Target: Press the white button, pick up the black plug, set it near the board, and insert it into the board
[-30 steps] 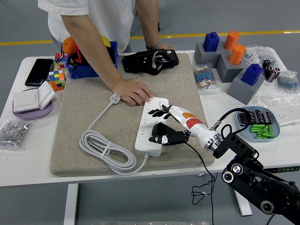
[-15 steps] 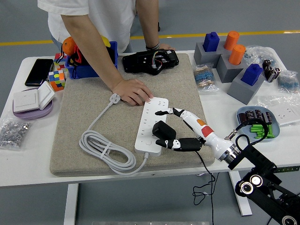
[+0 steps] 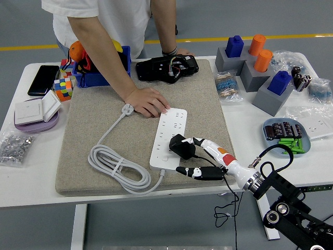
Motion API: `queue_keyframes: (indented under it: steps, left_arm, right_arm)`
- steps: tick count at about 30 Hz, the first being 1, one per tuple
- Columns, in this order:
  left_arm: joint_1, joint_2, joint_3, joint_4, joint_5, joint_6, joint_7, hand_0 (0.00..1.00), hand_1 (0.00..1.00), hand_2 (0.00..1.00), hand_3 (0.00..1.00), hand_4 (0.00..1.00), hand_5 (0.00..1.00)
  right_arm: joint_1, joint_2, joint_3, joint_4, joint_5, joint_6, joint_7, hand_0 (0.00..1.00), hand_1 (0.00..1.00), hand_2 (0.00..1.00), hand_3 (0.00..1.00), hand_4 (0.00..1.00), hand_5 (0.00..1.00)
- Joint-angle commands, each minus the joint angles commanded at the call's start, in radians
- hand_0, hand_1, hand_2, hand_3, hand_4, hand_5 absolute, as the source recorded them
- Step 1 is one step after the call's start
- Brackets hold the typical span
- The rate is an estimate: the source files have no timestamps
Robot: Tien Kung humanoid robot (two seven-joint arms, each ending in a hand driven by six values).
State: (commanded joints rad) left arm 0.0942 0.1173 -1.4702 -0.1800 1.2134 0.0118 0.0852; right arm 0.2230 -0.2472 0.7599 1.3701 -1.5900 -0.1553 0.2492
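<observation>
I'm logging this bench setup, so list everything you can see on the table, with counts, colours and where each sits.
White power strip board: one, on felt mat.
Black plug: one, on the strip.
Beige felt mat: one, table centre.
White coiled cable: one, mat's left.
Black phone: one, far left.
Multicoloured puzzle cube: one, beside phone.
Grey blocks with blue and orange pegs: four, far right.
Blue dish of batteries: one, right.
Person's hand: one, on strip's far end.
Robot right hand: open, upper fingertips at plug.

Robot arm and a person in white

The right hand (image 3: 200, 159) is white with black fingertips and orange-red patches; its arm (image 3: 291, 211) is black with round joints and a thin black cable.
</observation>
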Motion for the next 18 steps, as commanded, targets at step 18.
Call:
queue_keyframes:
  steps: [18]
  left_arm:
    - [0.000,-0.005,-0.006,0.000,0.002,-0.001,0.001,0.463,0.495,0.520,0.568,0.609,0.246]
  right_arm:
    - [0.018,0.013,-0.017,-0.018,-0.007,-0.007,0.005,0.904,0.817,0.776,0.741,0.891,0.663]
